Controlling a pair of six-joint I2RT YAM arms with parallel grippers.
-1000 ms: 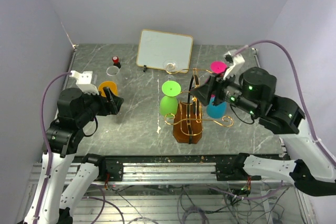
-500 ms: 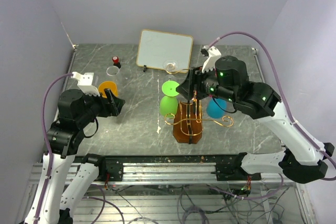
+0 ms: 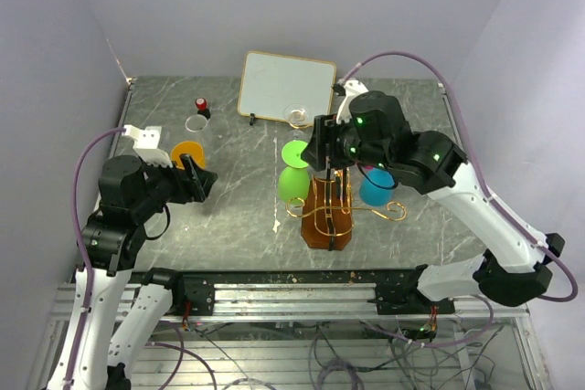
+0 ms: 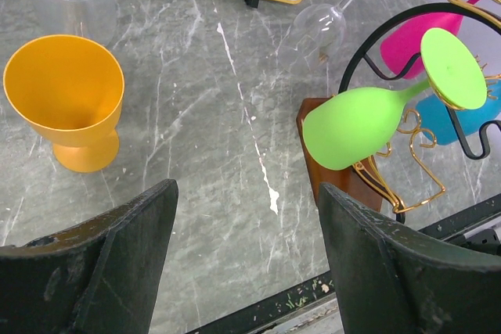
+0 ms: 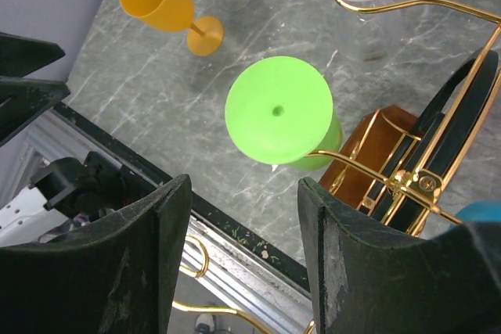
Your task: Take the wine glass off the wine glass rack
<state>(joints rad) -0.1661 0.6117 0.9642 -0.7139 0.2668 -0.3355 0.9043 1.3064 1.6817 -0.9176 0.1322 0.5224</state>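
Note:
The wine glass rack (image 3: 327, 218) is a brown wooden stand with gold wire arms, right of the table's centre. A green wine glass (image 3: 292, 182) hangs upside down on its left arm, foot up (image 5: 278, 111). A blue glass (image 3: 375, 189) hangs on the right and a clear glass (image 4: 317, 25) at the back. A pink glass (image 4: 427, 37) shows only in the left wrist view. My right gripper (image 5: 244, 185) is open and empty above the green glass's foot, not touching it. My left gripper (image 4: 246, 193) is open and empty, well left of the rack.
An orange goblet (image 3: 187, 152) and a clear cup (image 3: 196, 123) stand at the left, with a small red-capped bottle (image 3: 201, 104) behind them. A white framed board (image 3: 286, 87) leans at the back. The table's front edge rail (image 3: 292, 282) lies below the rack.
My right arm has swung left across the rack and now hovers over the green glass, covering the pink glass in the top view. My left arm has not moved.

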